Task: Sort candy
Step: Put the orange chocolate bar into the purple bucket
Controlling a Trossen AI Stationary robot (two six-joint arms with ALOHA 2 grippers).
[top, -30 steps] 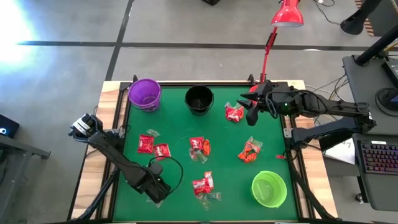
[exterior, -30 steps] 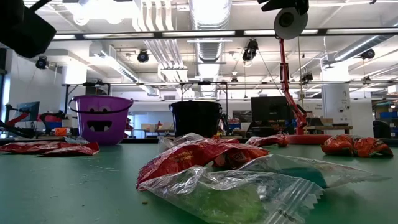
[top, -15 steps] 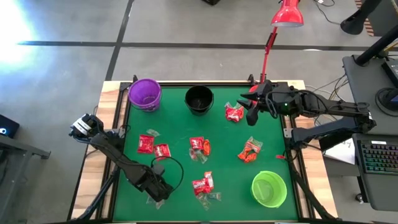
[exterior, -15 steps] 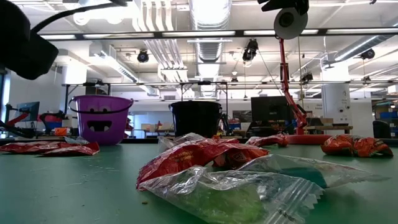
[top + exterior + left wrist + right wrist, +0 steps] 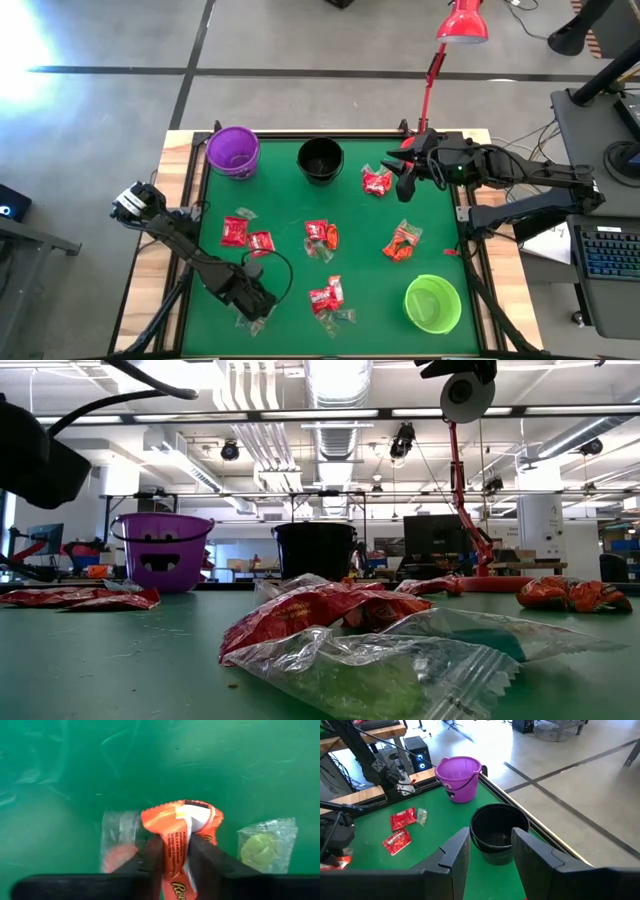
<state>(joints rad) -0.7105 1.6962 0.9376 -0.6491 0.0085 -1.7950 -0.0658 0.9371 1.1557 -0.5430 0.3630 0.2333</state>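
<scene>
The candy lies scattered over the green mat (image 5: pixel 290 215), in red packets (image 5: pixel 321 236) and clear ones (image 5: pixel 340 316). My left gripper (image 5: pixel 252 300) points down at the table's near left and is shut on an orange-wrapped candy (image 5: pixel 180 822). A clear wrapper with a greenish sweet (image 5: pixel 262 847) and another clear wrapper (image 5: pixel 117 845) lie flat on either side of it. My right gripper (image 5: pixel 405 185) hangs open above the far right of the table, near the black bowl (image 5: pixel 497 832). My left gripper pinches the orange candy's wrapper (image 5: pixel 176 851) between its two fingers (image 5: pixel 150 857), coming from above and pointing down. The wrapper bunches up between the fingers. Its far end (image 5: pixel 192 812) lies on or just above the mat; I cannot tell which.
A purple bowl (image 5: pixel 233 151) and the black bowl (image 5: pixel 320 160) stand at the far edge, and a green bowl (image 5: pixel 432 303) stands at the near right. A red lamp (image 5: pixel 460 22) rises at the far right. Two red packets lie in the middle left.
My left gripper has sunk toward the mat at the table's near left; in the low view its dark arm has dropped lower at the left.
</scene>
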